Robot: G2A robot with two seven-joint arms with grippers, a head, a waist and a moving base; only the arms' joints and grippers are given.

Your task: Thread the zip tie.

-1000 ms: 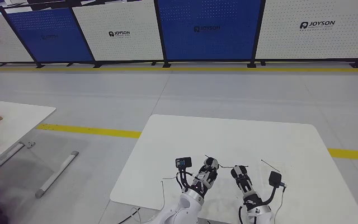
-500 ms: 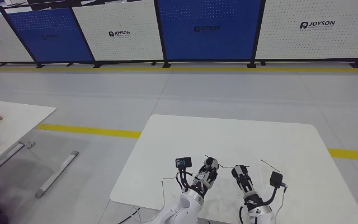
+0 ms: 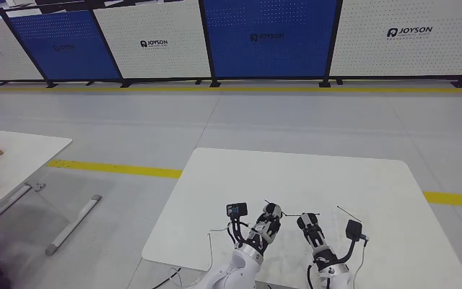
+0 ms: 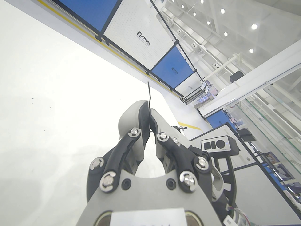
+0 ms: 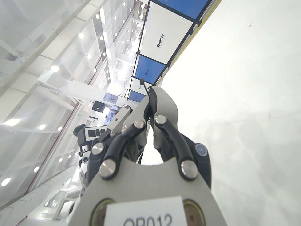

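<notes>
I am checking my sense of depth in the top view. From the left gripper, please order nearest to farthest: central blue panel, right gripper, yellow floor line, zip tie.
1. zip tie, held in the jaws of the left gripper.
2. right gripper, beside it.
3. yellow floor line, past the table.
4. central blue panel, at the back.

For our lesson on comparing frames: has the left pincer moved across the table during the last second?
No. The left pincer sits where it was against the table side edge, shut on the zip tie.
</notes>
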